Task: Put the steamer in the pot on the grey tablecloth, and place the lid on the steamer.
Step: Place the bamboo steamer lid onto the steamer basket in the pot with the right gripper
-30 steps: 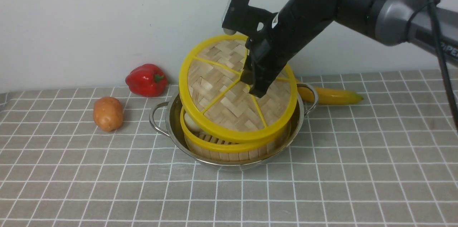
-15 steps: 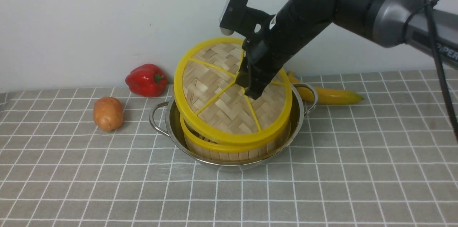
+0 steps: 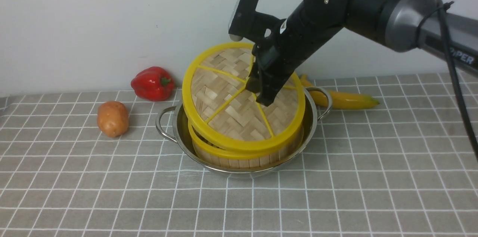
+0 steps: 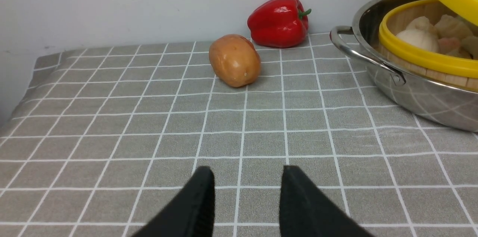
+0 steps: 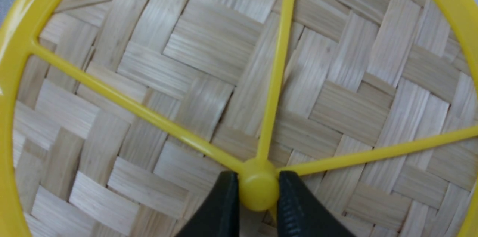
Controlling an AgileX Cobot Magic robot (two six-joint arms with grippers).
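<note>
The right gripper (image 5: 258,188) pinches the yellow central hub of the lid (image 3: 239,98), which sits tilted over the steamer (image 3: 244,153) at frame centre, inside the pot (image 3: 179,128) on the grey tablecloth (image 3: 373,177). The left gripper (image 4: 247,182) at the lower centre is spread and holds nothing.

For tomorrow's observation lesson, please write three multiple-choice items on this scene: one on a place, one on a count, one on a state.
1. Where is the steamer?
A. inside the pot
B. beside the potato
C. on the banana

2. How many yellow spokes does the lid have?
A. three
B. five
C. eight

3. How does the lid sit?
A. flat on the cloth
B. tilted above the steamer, held
C. leaning against the wall

Answers:
1 A, steel wall rings the basket.
2 B, five spokes meet at the hub.
3 B, the right pincer grips the hub, far edge raised.
</note>
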